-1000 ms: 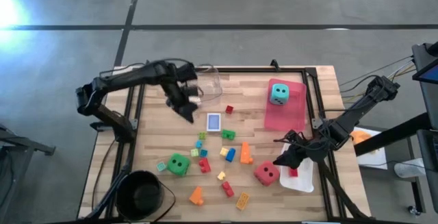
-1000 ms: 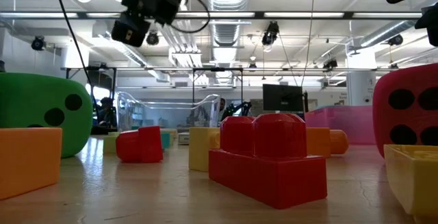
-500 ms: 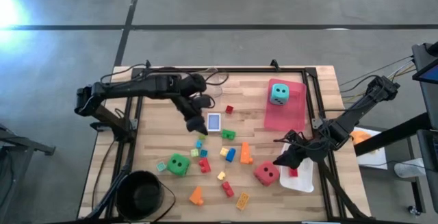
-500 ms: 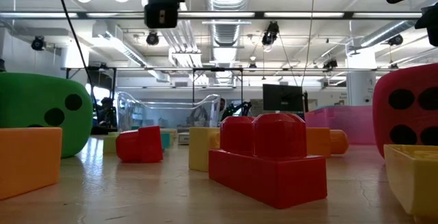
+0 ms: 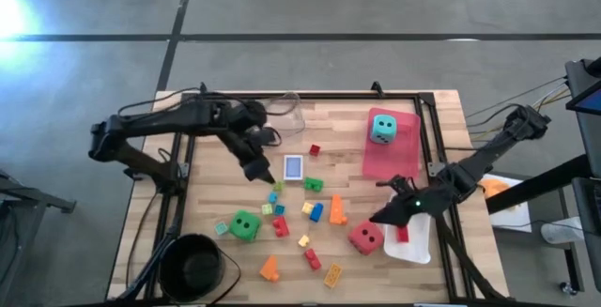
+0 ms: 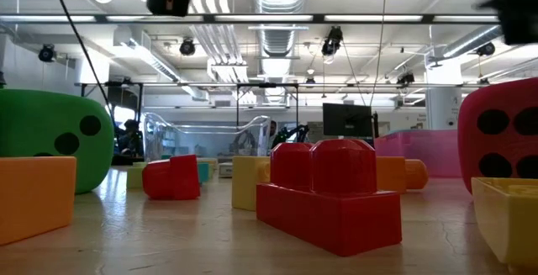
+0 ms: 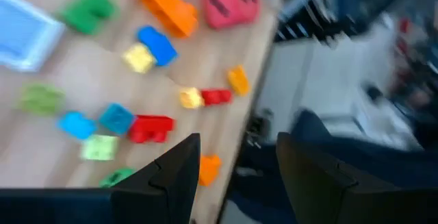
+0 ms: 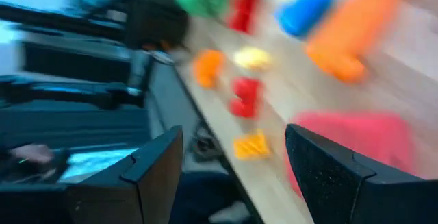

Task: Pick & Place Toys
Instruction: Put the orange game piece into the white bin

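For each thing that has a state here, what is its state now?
left gripper: open, empty, above the table beside the blue card box
right gripper: open, empty, near the red die
teal die: resting on the pink tray
green die: on the table
black bowl: upright

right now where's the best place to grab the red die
Grip the red die across two opposite flat sides, coming straight down from above. It sits flat on the table, dotted face up, and is a rounded cube. The white tray lies close on one side, so the sides not facing the tray probably give the fingers more room. The right gripper is nearest, open.
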Tool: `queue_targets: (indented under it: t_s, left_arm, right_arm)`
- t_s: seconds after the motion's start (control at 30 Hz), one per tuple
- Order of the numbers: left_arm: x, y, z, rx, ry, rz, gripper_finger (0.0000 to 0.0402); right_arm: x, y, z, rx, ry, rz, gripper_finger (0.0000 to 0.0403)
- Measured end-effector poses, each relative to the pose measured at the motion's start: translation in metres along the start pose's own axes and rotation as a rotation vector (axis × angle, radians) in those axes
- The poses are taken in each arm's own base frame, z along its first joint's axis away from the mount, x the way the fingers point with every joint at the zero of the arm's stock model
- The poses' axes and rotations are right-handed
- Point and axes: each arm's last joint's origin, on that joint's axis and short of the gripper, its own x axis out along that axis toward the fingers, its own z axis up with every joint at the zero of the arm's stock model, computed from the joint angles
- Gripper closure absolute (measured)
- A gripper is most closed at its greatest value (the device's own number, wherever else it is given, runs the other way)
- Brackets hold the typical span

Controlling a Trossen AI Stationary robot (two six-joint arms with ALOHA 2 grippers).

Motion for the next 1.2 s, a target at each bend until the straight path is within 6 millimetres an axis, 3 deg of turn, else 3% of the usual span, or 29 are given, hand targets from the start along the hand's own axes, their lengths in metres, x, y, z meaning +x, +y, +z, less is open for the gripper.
queue_targets:
  t_s: [0.1,0.2,0.67,0.83,1.0,1.2]
  left_arm:
    - [-0.016,0.0,-0.011,-0.051,-0.054,0.079,0.0205]
    - [-0.029,-0.001,-0.022,-0.095,-0.092,0.134,0.0205]
    - [-0.068,-0.005,-0.05,-0.112,-0.278,0.226,0.0205]
    - [-0.073,-0.006,-0.054,-0.107,-0.295,0.224,0.0205]
    - [-0.073,-0.005,-0.055,-0.09,-0.284,0.24,0.0205]
    - [-0.074,-0.006,-0.057,-0.064,-0.283,0.243,0.0205]
  right_arm:
    - [0.001,0.017,0.009,-0.086,-0.063,0.167,0.0151]
    - [0.003,0.024,0.02,-0.103,-0.123,0.218,0.0151]
    - [0.019,0.073,0.056,-0.065,-0.16,-0.162,0.0151]
    - [0.042,0.091,0.056,-0.105,-0.151,-0.204,0.0151]
    - [0.079,0.095,0.051,-0.141,-0.119,-0.279,0.0151]
    - [0.116,0.104,0.052,-0.114,0.037,-0.323,0.0151]
